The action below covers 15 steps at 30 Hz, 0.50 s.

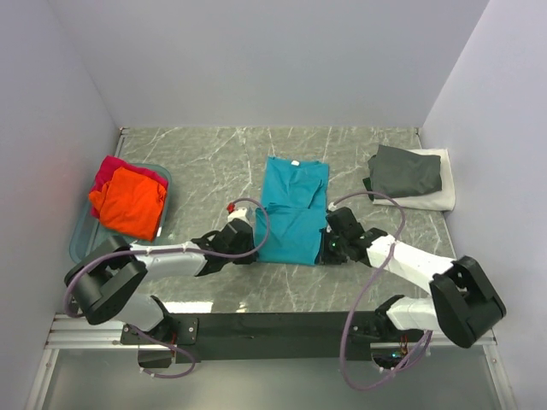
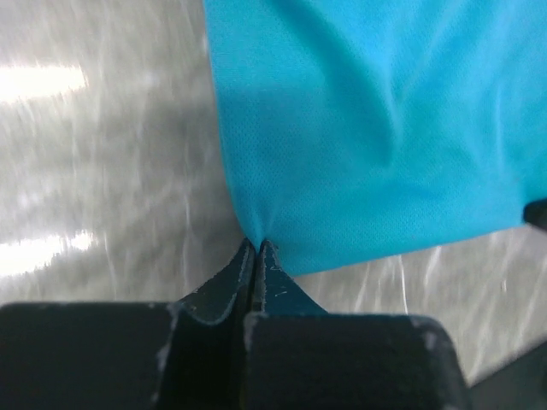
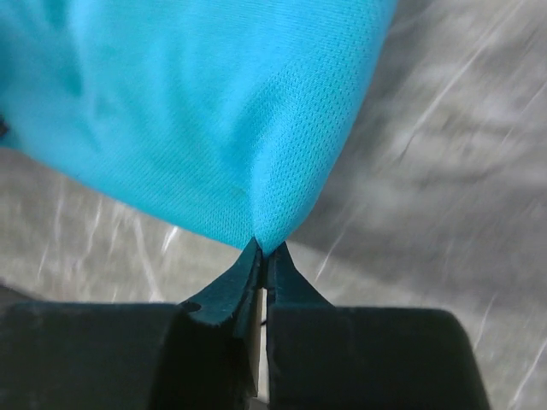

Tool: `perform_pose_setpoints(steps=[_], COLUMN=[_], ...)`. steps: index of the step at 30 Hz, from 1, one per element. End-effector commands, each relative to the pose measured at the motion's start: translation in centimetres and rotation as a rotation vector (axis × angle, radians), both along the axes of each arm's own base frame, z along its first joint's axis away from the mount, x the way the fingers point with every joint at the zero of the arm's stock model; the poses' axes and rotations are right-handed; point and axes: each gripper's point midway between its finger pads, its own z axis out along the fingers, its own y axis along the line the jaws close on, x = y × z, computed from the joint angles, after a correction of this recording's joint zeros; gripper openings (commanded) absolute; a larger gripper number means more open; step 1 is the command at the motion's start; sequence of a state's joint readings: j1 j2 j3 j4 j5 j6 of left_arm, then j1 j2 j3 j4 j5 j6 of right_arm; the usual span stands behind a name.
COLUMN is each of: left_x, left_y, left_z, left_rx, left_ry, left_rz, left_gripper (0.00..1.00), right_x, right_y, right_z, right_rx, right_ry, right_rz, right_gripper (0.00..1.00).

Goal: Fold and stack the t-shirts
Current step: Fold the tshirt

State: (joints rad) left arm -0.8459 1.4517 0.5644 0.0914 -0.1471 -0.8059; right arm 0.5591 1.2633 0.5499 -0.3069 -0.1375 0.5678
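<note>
The teal t-shirt lies folded into a long strip at the middle of the table, collar at the far end. My left gripper is shut on its near left corner; my right gripper is shut on its near right corner. Both corners are pinched into a point between the black fingertips. An orange t-shirt lies on a magenta-red one in the tub at the left. A dark grey t-shirt lies folded on a white one at the back right.
The clear bluish plastic tub stands at the left edge of the marble table. Grey walls close in the table on the left, back and right. Black rail with cables runs along the near edge.
</note>
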Motion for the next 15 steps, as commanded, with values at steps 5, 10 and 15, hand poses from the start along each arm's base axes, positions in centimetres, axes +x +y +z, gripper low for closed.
perform_pose_setpoints(steps=[5, 10, 15], left_x=[-4.6, -7.5, -9.6], left_y=[-0.2, -1.3, -1.5], left_z=[2.2, 5.4, 8.7], left_rx=[-0.056, -0.173, -0.255], left_ry=[0.08, 0.134, 0.161], left_rz=[-0.175, -0.279, -0.345], left_gripper=[0.0, 0.01, 0.01], right_x=[-3.9, -6.7, -9.4], right_y=[-0.5, 0.0, 1.0], right_z=[2.5, 4.1, 7.0], right_rx=[-0.001, 0.041, 0.079], right_ry=[0.025, 0.063, 0.101], right_rz=[0.07, 0.152, 0.253], right_gripper=[0.0, 0.0, 0.0])
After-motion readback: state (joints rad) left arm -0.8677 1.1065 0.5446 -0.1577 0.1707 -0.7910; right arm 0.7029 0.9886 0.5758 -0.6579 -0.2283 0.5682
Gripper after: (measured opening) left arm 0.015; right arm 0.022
